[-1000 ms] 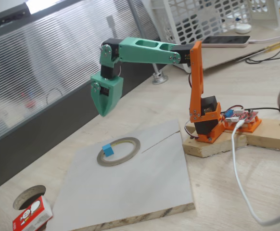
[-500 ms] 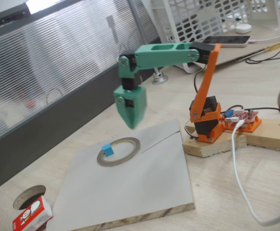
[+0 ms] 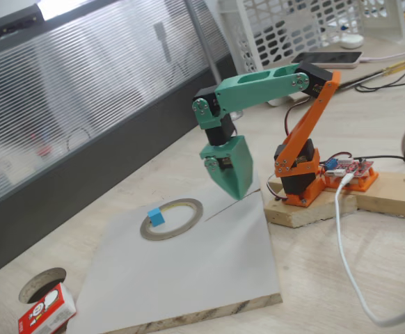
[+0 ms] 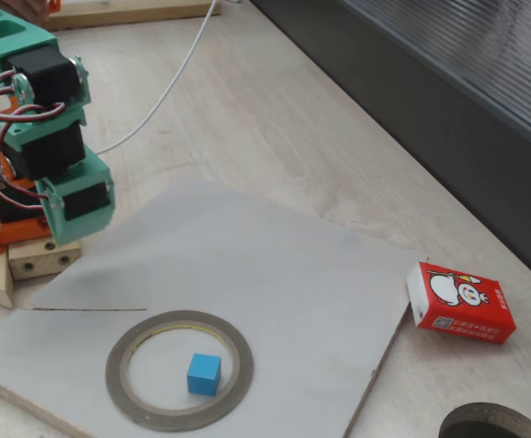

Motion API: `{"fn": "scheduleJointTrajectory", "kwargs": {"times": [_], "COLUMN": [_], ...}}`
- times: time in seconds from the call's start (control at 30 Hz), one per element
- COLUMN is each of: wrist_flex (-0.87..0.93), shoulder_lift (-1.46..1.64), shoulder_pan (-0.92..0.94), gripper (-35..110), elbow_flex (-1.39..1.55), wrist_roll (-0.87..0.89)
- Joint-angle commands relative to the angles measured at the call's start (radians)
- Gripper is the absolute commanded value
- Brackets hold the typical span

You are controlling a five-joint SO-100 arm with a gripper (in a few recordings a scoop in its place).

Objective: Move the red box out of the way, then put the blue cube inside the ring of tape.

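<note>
The blue cube (image 3: 156, 217) (image 4: 203, 374) lies inside the ring of tape (image 3: 196, 211) (image 4: 244, 365), which rests flat on a pale grey board (image 3: 188, 278). Off the board's corner lies the red box (image 3: 47, 313) (image 4: 460, 303), its white cartoon face up, beside a round hole in the table. My green gripper (image 3: 239, 193) (image 4: 67, 235) points down over the board's edge near the arm's base, to the right of the ring in a fixed view. Its fingers are shut with nothing between them, and it touches neither cube nor ring.
A round hole (image 3: 41, 284) (image 4: 489, 424) is cut through the wood next to the red box. The arm's orange base (image 3: 300, 177) stands on a wooden block with a red circuit board and a white cable (image 3: 345, 250). A dark wall panel runs behind the table.
The arm has swung right and drawn back toward its base, away from above the ring. The cube, the ring and the red box have not moved.
</note>
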Motion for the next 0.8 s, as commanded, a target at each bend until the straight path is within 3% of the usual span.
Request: {"fn": "scheduleJointTrajectory", "kwargs": {"times": [0.0, 0.77], "wrist_flex": [0.098, 0.115], "shoulder_lift": [0.044, 0.118], "shoulder_pan": [0.008, 0.009], "gripper": [0, 0], "elbow_flex": [0.003, 0.135], "wrist_roll": [0.009, 0.015]}}
